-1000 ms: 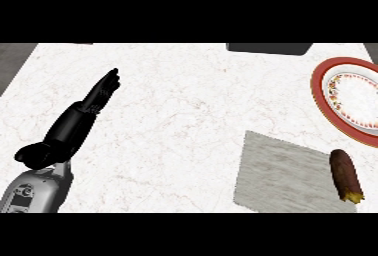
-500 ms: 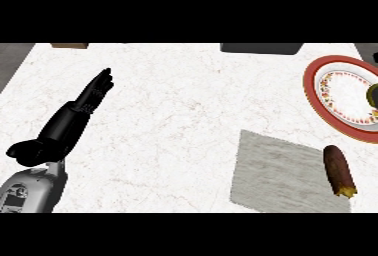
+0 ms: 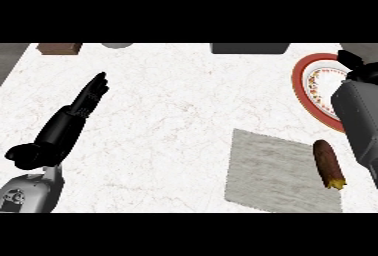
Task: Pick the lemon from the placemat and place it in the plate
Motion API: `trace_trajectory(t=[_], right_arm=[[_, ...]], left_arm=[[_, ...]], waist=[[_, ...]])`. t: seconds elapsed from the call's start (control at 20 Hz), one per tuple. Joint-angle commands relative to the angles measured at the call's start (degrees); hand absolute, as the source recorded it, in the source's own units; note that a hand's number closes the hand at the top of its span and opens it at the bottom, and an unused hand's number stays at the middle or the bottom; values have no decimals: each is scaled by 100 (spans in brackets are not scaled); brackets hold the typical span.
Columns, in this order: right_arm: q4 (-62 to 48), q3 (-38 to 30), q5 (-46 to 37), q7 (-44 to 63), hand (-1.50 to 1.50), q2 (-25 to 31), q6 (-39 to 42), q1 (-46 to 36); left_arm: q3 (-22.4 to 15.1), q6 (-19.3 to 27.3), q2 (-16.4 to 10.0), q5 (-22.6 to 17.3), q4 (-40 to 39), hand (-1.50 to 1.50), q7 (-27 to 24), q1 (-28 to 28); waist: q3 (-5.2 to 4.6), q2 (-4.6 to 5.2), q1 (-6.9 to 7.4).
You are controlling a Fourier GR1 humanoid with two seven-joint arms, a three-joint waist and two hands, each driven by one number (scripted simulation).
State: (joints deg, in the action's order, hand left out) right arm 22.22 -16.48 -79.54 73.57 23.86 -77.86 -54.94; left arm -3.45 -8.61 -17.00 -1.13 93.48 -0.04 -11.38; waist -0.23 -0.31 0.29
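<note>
Down at the near left, grey left forearm [image 3: 29,192] coming in from the lower edge. Over on the near right, grey placemat [image 3: 273,172] lying flat on the white marbled table [image 3: 170,125], slightly skewed. On the mat, close to its right edge, a brown oblong item [image 3: 327,162] with a yellow tip at its near end, lying lengthwise and looking nothing like a lemon. Nothing touching it. Back to the left: left robot hand [image 3: 63,130] laid out long over the table, fingers straight and pointing away, thumb tucked near the wrist, fully open and holding nothing. Cannot tell whether resting on the surface or just above it. Further out on the right, grey right forearm [image 3: 358,120] running up the edge, crossing the right side of the red-rimmed plate [image 3: 304,82]. Beyond that, right robot hand [image 3: 359,67] partly cut off at the edge, over the plate's far right side; cannot tell how open, or whether holding anything. At the far edge, brown box [image 3: 59,48], grey round object [image 3: 117,45], dark box [image 3: 247,48].
</note>
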Motion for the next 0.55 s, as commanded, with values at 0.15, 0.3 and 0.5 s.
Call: trace_trajectory(t=[0.15,0.3,0.5], right_arm=[[557,-723,-1274,644,-150,-759,-414,149],[1107,-1186,-1810,661,-150,-1191,-185,261],[2112,-1727,-2649,610,-150,-2062,225,496]], left_arm=[[174,-102,-145,-94,247,0,-71,420],[177,-33,-67,3,0,0,-186,378],[128,55,9,39,291,0,16,381]], waist=[[-14,-86,-124],[-12,-66,-203],[-1,-64,-176]])
